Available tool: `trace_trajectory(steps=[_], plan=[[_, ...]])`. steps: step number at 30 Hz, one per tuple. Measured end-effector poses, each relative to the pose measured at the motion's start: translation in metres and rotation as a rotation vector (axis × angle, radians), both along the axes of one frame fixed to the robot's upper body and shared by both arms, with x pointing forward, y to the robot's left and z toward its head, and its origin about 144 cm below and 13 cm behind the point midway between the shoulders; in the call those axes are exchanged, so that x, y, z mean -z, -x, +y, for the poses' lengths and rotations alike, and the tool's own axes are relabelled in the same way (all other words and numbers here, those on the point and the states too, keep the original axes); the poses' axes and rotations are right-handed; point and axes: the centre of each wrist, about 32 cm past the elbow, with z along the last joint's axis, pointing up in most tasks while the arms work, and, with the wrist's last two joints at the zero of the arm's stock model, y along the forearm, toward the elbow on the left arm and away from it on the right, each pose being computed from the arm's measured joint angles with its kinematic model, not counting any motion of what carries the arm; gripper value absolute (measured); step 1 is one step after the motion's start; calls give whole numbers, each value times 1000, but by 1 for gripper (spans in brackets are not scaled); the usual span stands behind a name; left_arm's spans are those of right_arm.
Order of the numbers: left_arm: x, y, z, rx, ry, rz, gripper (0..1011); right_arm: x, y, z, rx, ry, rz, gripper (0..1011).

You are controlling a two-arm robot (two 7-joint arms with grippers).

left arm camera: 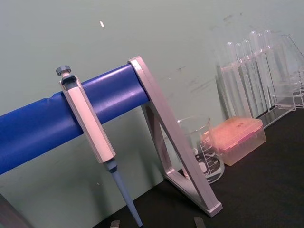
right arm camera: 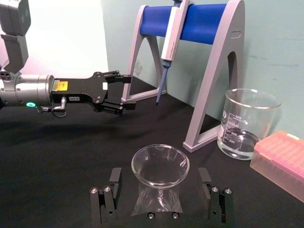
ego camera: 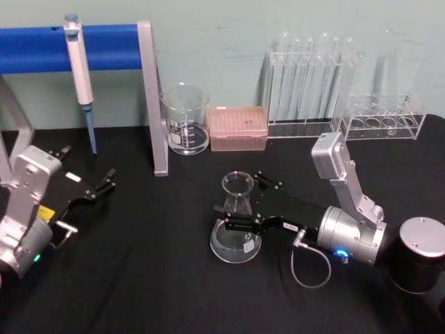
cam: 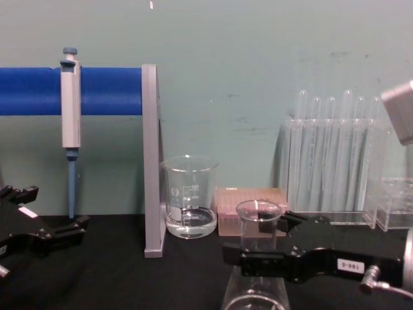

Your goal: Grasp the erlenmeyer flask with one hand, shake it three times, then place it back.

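Your flask (ego camera: 236,219) stands upright on the black table (ego camera: 153,278), just below the centre of the head view. The right gripper (ego camera: 243,203) reaches in from the lower right of that frame, its 2 fingers straddling the flask's neck, 1 on each side. In the right wrist view you can see both fingers (right arm camera: 115,176) spread wider than the flask (right arm camera: 159,176), so the grip is released, not clamping the glass. The chest view puts the flask (cam: 257,258) at bottom centre, with the right gripper (cam: 268,248) crossing in front of its neck from the right edge.

Your left gripper (ego camera: 97,189) sits at the left edge of the head view, well apart from the flask, fingers apart and holding nothing. It also appears in the right wrist view (right arm camera: 123,92), upper left.

Along the top of the head view you have a pipette (ego camera: 80,76) hanging on a blue stand (ego camera: 104,47), then a beaker (ego camera: 186,120), a pink box (ego camera: 238,129) and test tubes (ego camera: 313,76) in clear racks at upper right.
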Motion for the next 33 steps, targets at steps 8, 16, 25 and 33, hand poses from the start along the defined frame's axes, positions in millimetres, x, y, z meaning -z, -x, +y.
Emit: trace_trajectory(steps=[8,16,25,33], plan=[[0,0,0,0,0,0,1001,-2,7,-7,-7,22,8,1000],[0,0,0,0,0,0,1001,-6,17,-17,1,51,23,1000],[0,0,0,0,0,0,1001,-17,31,-42,53,86,71,1000],[0,0,0,0,0,0,1001,-35,34,-61,217,83,25,1000]])
